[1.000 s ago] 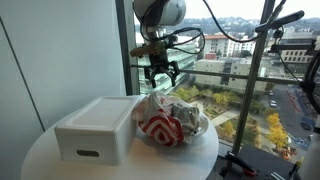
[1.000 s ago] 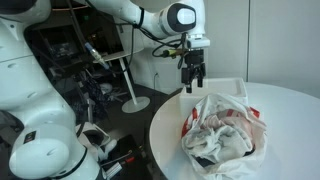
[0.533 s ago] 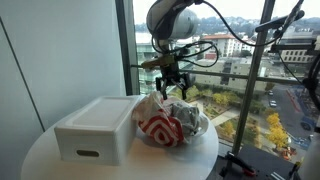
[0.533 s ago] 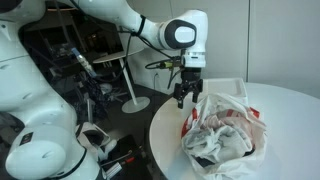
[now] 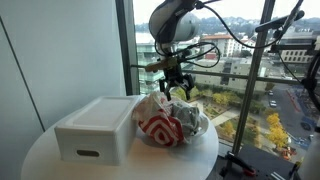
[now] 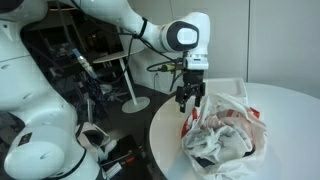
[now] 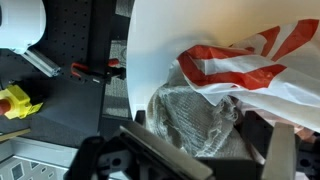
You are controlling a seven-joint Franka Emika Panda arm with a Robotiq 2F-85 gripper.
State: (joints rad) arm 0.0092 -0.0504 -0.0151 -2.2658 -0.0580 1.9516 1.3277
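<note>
White box [image 5: 95, 128] flanks the plastic bag [image 5: 165, 126] beneath the spread-apart pincer [image 5: 176, 92].

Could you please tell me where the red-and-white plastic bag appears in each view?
In an exterior view: red-and-white plastic bag at centre, right of the white box.
In an exterior view: the bag lower right, beneath the claw.
Wrist view: the bag fills the right half.
Shared landmark: the round white table under it.
</note>
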